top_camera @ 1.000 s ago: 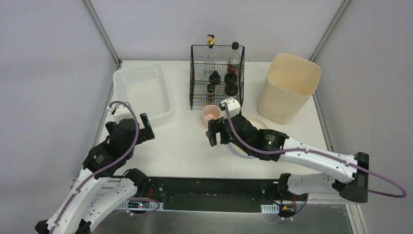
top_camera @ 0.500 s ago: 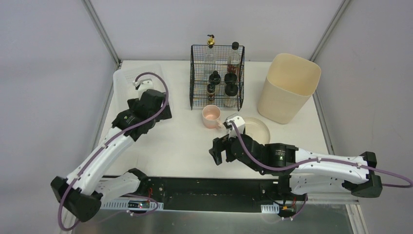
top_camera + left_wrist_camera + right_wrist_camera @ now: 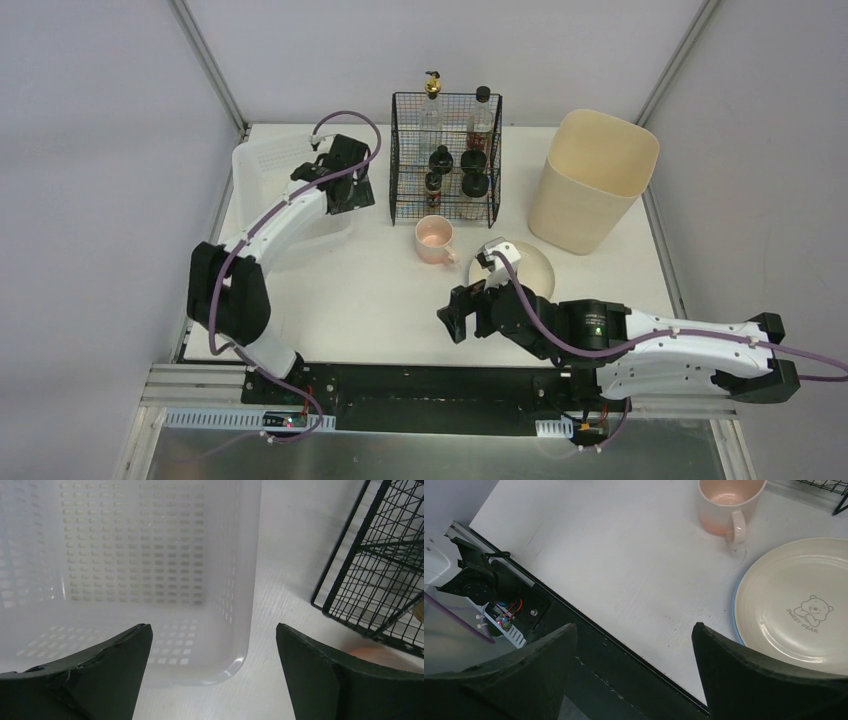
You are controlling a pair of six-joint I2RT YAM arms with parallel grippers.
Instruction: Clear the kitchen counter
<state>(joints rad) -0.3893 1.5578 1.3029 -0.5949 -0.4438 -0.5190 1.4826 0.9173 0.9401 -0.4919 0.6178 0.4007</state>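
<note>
The white kitchen counter [image 3: 360, 290] carries a pink mug [image 3: 434, 238] and a cream plate [image 3: 528, 268] with a bear print. My left gripper [image 3: 347, 196] is open and empty, hovering over the right front corner of the translucent tray [image 3: 283, 182], next to the black wire rack [image 3: 445, 160]. In the left wrist view the gripper [image 3: 214, 672] frames the tray corner [image 3: 235, 650]. My right gripper [image 3: 457, 320] is open and empty above the counter's front edge, left of the plate. In the right wrist view the gripper [image 3: 634, 665] sits below the mug [image 3: 726, 505] and plate [image 3: 796, 605].
The wire rack holds several bottles and jars at the back centre. A tall beige bin [image 3: 590, 180] stands at the back right. The black frame rail [image 3: 589, 660] runs along the front edge. The rack [image 3: 380, 575] is close to my left gripper's right finger.
My left arm has swung from the front left over to the right side of the tray, beside the rack. My right gripper has drawn back from the mug toward the front edge, uncovering the plate.
</note>
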